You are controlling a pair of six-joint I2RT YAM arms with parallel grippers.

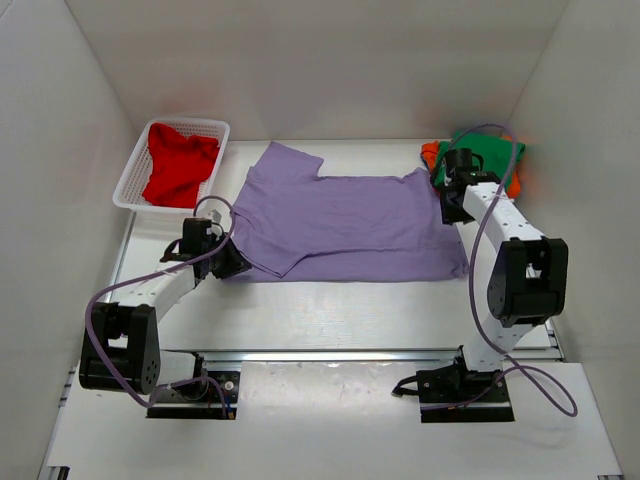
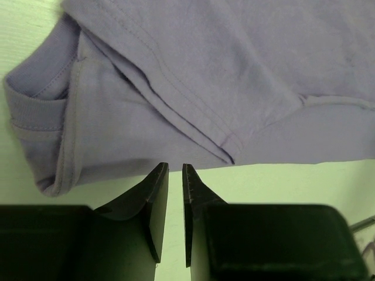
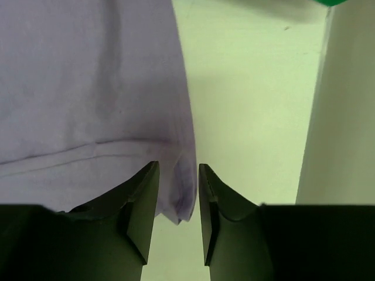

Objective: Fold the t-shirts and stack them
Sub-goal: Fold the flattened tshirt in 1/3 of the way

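The lavender-purple t-shirt (image 1: 345, 225) lies spread flat in the middle of the table. Its collar and a folded sleeve show in the left wrist view (image 2: 193, 76). My left gripper (image 1: 232, 262) sits at the shirt's near left corner. In its wrist view the gripper (image 2: 175, 167) is all but shut, with only a slit and nothing in it, its tips just short of the hem. My right gripper (image 1: 452, 207) is at the shirt's right edge. In its wrist view the gripper (image 3: 179, 167) is slightly open, with nothing between the fingers and the shirt's corner (image 3: 184, 199) lying on the table below. No blue shirt is in view.
A red t-shirt (image 1: 180, 165) lies in the white mesh basket (image 1: 133, 172) at the back left. A green t-shirt (image 1: 490, 155) lies on an orange one (image 1: 429, 153) at the back right, just behind my right gripper. White walls enclose the table.
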